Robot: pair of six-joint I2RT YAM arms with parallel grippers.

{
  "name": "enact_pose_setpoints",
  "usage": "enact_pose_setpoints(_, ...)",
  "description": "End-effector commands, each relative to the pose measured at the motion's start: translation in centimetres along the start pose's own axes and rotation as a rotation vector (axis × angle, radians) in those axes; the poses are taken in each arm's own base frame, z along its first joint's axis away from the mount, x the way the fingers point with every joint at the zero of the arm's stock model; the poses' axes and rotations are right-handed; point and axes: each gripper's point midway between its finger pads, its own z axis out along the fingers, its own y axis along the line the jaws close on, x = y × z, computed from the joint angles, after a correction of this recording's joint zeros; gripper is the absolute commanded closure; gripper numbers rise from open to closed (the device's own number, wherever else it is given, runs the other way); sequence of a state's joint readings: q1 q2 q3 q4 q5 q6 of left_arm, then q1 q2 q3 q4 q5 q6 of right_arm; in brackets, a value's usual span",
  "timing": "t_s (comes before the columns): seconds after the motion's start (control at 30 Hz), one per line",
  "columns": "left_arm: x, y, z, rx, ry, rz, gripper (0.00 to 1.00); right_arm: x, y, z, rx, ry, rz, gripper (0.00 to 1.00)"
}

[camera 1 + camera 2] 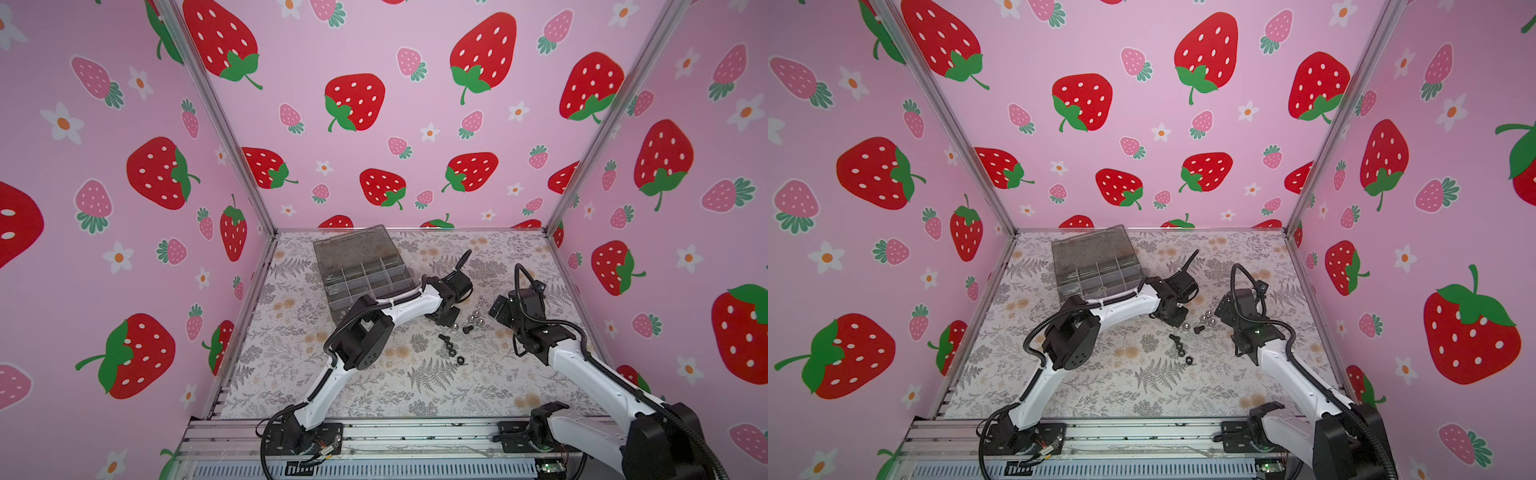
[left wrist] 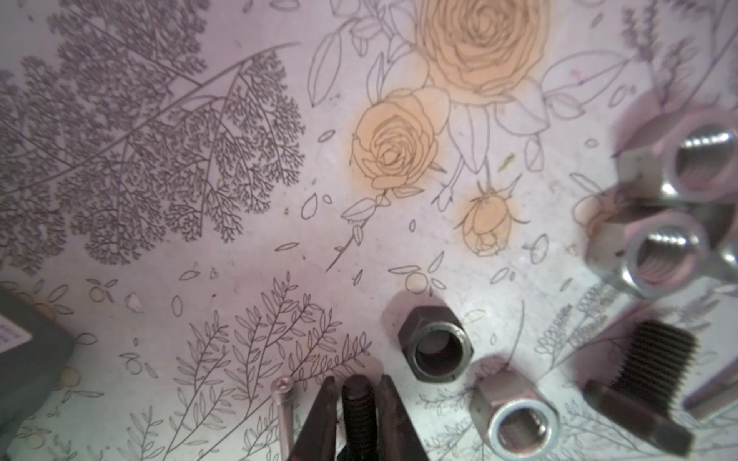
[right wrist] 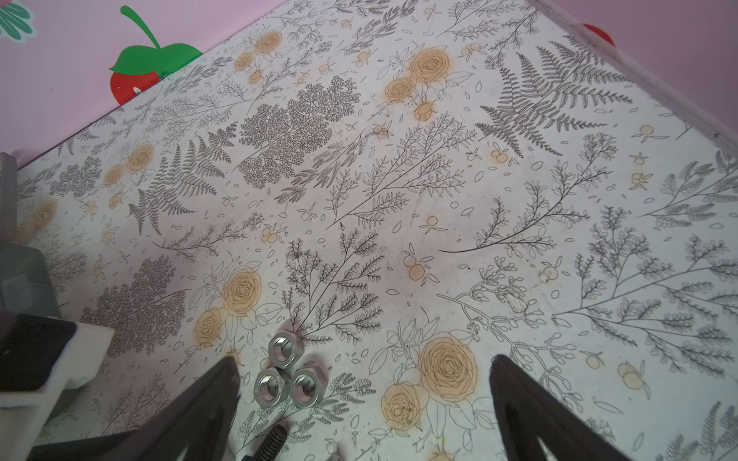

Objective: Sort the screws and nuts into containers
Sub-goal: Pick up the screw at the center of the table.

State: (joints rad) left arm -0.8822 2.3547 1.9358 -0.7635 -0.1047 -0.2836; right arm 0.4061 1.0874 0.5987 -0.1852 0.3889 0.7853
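Observation:
My left gripper (image 2: 358, 383) is part open around a black screw (image 2: 359, 415), its threaded shaft between the two fingers just above the floral mat. A thin silver screw (image 2: 285, 415) lies beside it. Close by lie a dark hex nut (image 2: 437, 347), silver nuts (image 2: 519, 419) and another black screw (image 2: 647, 371). My right gripper (image 3: 365, 361) stands open over the mat, with three silver nuts (image 3: 284, 351) near one finger. In both top views the grey organiser box (image 1: 365, 272) (image 1: 1100, 270) stands at the back left, lid (image 1: 353, 249) open, its containers hard to see into.
Black nuts and a screw (image 1: 451, 345) lie in a loose line on the mat between the arms. The left arm's elbow (image 1: 365, 340) reaches across the front of the box. Metal frame rails (image 1: 415, 436) edge the mat at the front, and pink strawberry walls surround it.

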Motion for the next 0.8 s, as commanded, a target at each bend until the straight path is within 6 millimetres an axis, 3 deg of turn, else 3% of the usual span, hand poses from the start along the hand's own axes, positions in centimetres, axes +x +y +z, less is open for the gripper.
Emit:
enact_pose_setpoints(0.0,2.2,1.1,0.8,-0.078,0.104,0.053,0.79,0.2,-0.5,-0.3,0.017,-0.005,0.01,0.0)
enact_pose_setpoints(0.2,3.5,1.7,0.6,-0.149,0.151,0.122,0.82,0.3,-0.6,-0.2,0.021,-0.002,0.011,0.0)
enact_pose_setpoints(0.77,4.8,1.0,1.8,-0.138,0.192,0.149,0.87,0.4,-0.6,-0.1,0.023,0.0,0.011,0.0)
